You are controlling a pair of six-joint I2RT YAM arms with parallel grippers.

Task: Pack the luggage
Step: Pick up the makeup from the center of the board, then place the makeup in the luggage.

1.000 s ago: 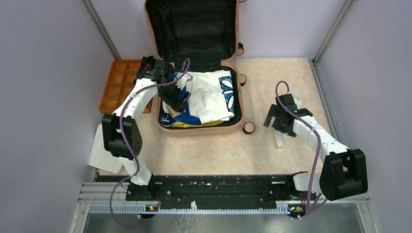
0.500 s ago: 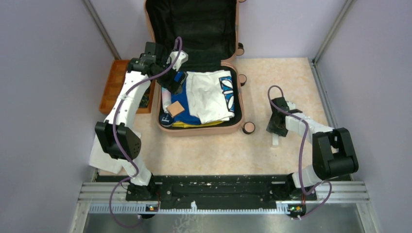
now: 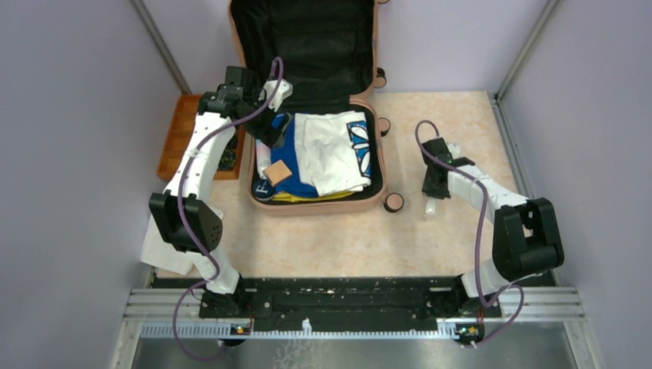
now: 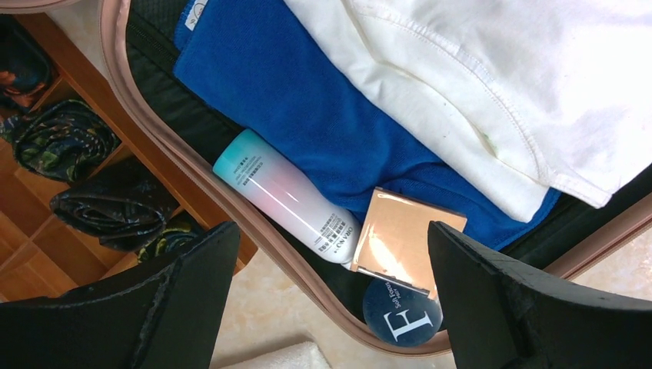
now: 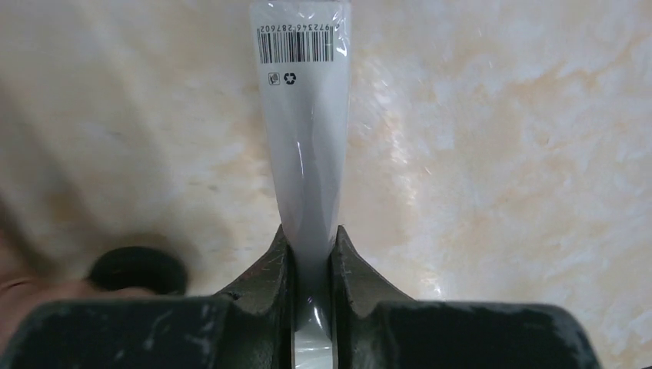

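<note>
The luggage, a peach-pink suitcase, lies open with its black-lined lid upright. Inside are a white shirt, a blue cloth, a pale bottle, a tan square compact and a dark round case. My left gripper hangs open above the suitcase's left side, holding nothing. To the right of the suitcase my right gripper is shut on a white tube, the fingers pinching its near end over the table.
An orange compartmented tray with dark rolled items sits left of the suitcase. A white towel lies by the left arm's base. A suitcase wheel sticks out near the right gripper. Walls close in both sides.
My right gripper has come down over the white tube and shut on it. My left gripper rose and drew back toward the suitcase's far left, staying open.
</note>
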